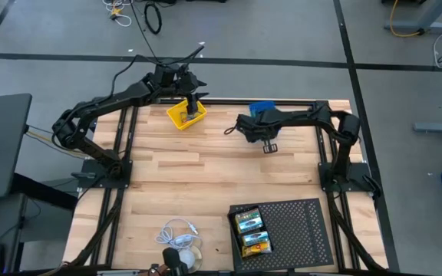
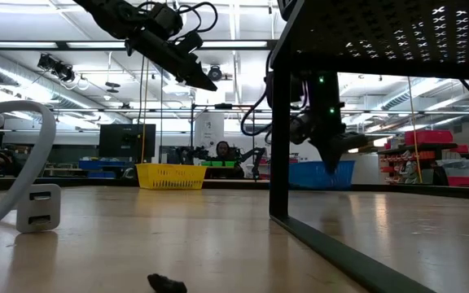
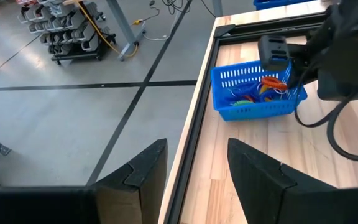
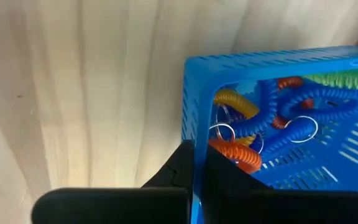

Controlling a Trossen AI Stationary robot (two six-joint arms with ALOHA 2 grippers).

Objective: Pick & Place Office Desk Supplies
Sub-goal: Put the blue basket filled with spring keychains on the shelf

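Observation:
A blue basket (image 1: pixel 262 107) stands at the table's far edge and holds coiled bands, among them an orange one (image 4: pixel 235 155) and a blue one (image 4: pixel 303 102), with small metal rings. My right gripper (image 4: pixel 196 163) is at this basket, shut over its wall; the left wrist view also shows it there (image 3: pixel 283 79). A yellow basket (image 1: pixel 183 116) rests on the table to the left of the blue one. My left gripper (image 3: pixel 196 144) is open and hangs well above the yellow basket (image 2: pixel 169 175), holding nothing. Two yellow-and-green crayon boxes (image 1: pixel 252 232) lie in the black tray. My right gripper has the blue basket's side wall near a corner (image 4: pixel 195 140) between its two fingers, one finger (image 4: pixel 180 165) outside and the other inside beside the orange band. It comes from above, pointing down. The basket's bottom (image 2: pixel 322 182) still sits on the table.
The black perforated tray (image 1: pixel 298 230) stands on legs at the near right; its leg (image 2: pixel 278 146) shows close in the low view. A white cable and charger (image 1: pixel 179 232) lie at the near edge. A person (image 2: pixel 221 151) sits far behind the table.

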